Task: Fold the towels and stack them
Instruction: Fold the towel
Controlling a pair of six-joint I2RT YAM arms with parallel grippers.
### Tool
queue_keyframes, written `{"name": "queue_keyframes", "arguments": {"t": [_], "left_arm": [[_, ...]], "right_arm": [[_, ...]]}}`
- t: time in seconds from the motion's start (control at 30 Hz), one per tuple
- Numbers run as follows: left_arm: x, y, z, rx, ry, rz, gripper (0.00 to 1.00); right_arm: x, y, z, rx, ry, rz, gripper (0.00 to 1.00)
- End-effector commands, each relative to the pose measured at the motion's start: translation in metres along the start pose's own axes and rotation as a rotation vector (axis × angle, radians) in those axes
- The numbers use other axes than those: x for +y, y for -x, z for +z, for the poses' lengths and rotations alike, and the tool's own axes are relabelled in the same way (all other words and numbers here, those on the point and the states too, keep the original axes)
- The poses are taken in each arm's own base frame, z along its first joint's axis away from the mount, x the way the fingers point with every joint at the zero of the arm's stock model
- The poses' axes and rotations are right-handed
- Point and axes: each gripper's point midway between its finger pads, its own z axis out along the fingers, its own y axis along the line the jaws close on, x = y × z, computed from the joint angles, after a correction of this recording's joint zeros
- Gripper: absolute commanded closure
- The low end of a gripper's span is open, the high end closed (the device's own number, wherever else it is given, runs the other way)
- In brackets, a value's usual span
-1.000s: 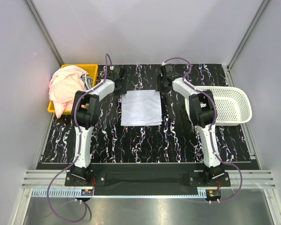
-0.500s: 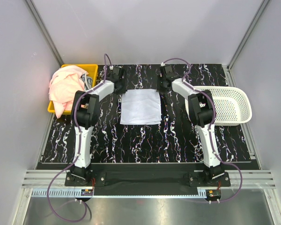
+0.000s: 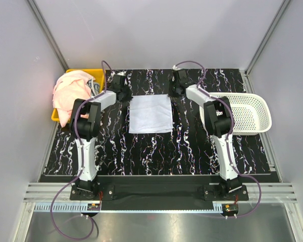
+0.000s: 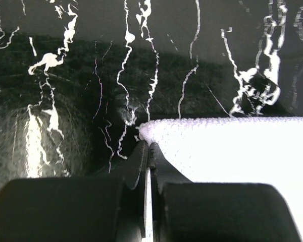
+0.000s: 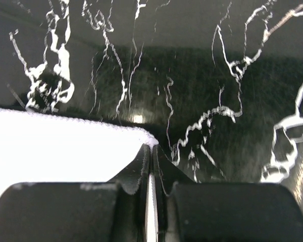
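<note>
A pale blue-white towel (image 3: pixel 151 114) lies flat in the middle of the black marbled mat. My left gripper (image 3: pixel 126 96) is at the towel's far left corner. In the left wrist view that gripper (image 4: pixel 149 147) is shut, with a thin strip of towel (image 4: pixel 232 151) pinched between its jaws. My right gripper (image 3: pixel 174 95) is at the far right corner. Seen from the right wrist, this gripper (image 5: pixel 151 147) is shut on the towel (image 5: pixel 65 146) edge as well. Pink towels (image 3: pixel 69 93) are heaped in the bin at the back left.
A yellow plastic bin (image 3: pixel 99 74) holds the pink heap at the mat's back left. A white mesh basket (image 3: pixel 248 115) stands at the right edge, beside the right arm. Grey walls close in the back and both sides.
Both grippers have closed on the towel's far corners. The left arm's elbow has swung out to the left. The towel has barely shifted.
</note>
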Motion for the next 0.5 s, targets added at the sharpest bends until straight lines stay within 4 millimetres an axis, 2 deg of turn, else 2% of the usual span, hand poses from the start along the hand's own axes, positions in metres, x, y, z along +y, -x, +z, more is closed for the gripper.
{"name": "queue_keyframes", "arguments": {"t": [0.0,0.03,0.07,0.13,0.2,0.3,0.33,0.37,0.47], "left_arm": [[-0.031,0.053,-0.035,-0.161,-0.102,0.006,1.0],[-0.031,0.055,-0.04,-0.17,-0.107,0.005,1.0],[-0.031,0.056,-0.043,-0.178,-0.106,0.001,1.0],[-0.032,0.055,-0.048,-0.187,-0.114,-0.009,1.0],[-0.033,0.05,-0.054,-0.182,-0.127,-0.012,1.0],[-0.032,0.041,-0.061,-0.174,-0.134,-0.032,1.0],[-0.029,0.036,-0.062,-0.164,-0.133,-0.038,1.0],[-0.033,0.039,-0.065,-0.18,-0.149,-0.046,1.0],[-0.031,0.031,-0.075,-0.186,-0.162,-0.062,1.0]], "right_arm": [[0.033,0.062,-0.052,-0.178,0.081,-0.033,0.92],[0.031,0.058,-0.053,-0.171,0.081,-0.033,0.92],[0.036,0.067,-0.064,-0.2,0.094,-0.035,0.92],[0.034,0.062,-0.068,-0.195,0.096,-0.031,0.93],[0.039,0.066,-0.079,-0.215,0.117,-0.026,0.93],[0.042,0.059,-0.089,-0.214,0.139,-0.009,0.93],[0.038,0.047,-0.088,-0.194,0.137,-0.002,0.93],[0.042,0.051,-0.097,-0.215,0.152,-0.001,0.93],[0.04,0.038,-0.103,-0.205,0.159,0.023,0.93]]}}
